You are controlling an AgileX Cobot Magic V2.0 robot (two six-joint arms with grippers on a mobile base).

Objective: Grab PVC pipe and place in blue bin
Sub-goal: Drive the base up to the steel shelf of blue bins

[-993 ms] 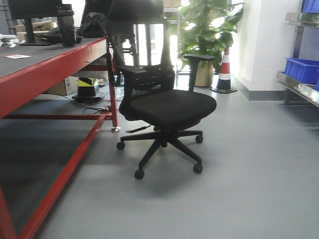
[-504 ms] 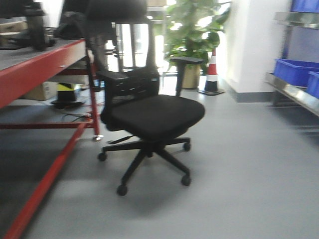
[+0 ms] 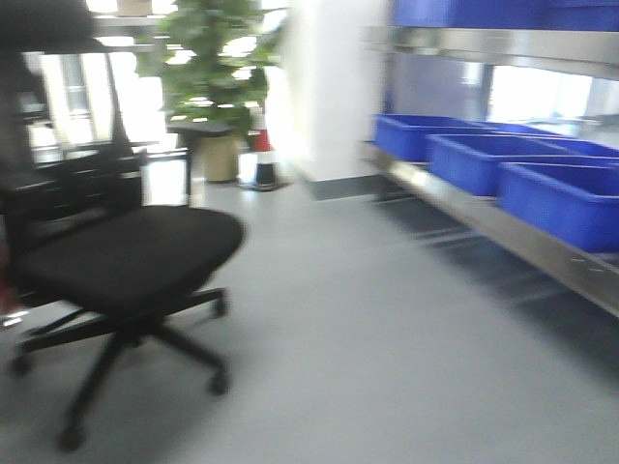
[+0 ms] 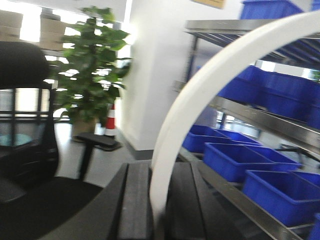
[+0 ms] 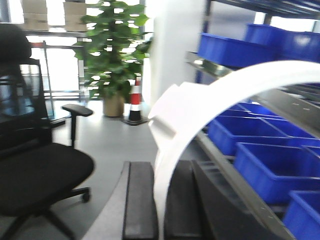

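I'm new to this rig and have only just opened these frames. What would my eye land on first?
A white curved PVC pipe arches up from between the left fingers, and a similar white arc rises from between the right fingers. At the right of the front view, blue bins line a steel shelf. A black office chair stands at the left.

Matt wht plastic pipe [image 4: 172,132], metal shelf [image 3: 484,43]

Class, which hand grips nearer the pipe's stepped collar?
Right. The right hand clamps the PVC pipe just below the collar; the left hand holds a smooth stretch, no collar visible.
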